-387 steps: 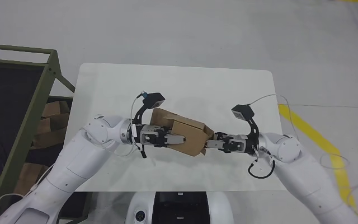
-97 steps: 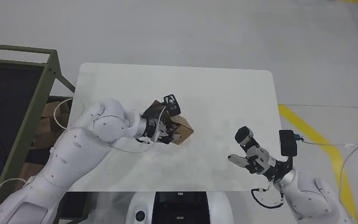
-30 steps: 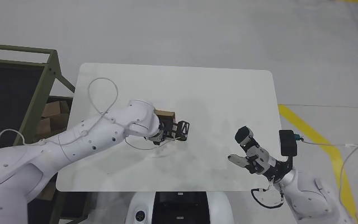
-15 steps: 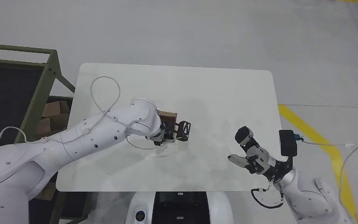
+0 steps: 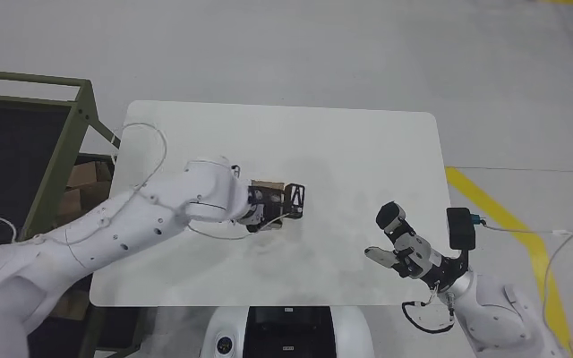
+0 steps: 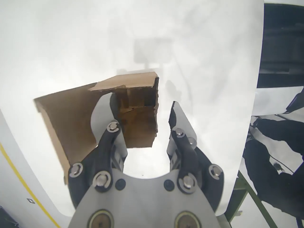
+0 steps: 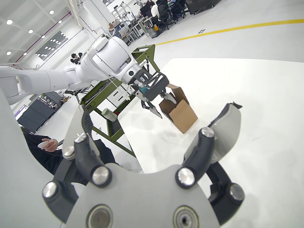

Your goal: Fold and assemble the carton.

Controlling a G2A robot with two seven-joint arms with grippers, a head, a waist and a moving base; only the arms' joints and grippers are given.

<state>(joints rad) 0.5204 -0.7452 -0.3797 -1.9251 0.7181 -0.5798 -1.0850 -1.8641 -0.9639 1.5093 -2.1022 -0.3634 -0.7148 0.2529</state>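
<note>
- Brown cardboard carton [image 5: 266, 189] is stood mid-left on the white table [image 5: 358, 143].
- Its wall is straddled by the spread left gripper [image 6: 143, 105]; the right gripper [image 5: 380, 235] is held open.
- Letting go of the carton seems underway; drawing the left gripper away is called for.

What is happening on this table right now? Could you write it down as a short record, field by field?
Carton: brown cardboard, resting on the white table, top open with flaps up
Left hand: open, at the carton's open top, one finger inside and the other outside a wall
Right hand: open, empty, over the table's right part, well apart from the carton
Task state: carton erected, top flaps not yet folded shut
</note>
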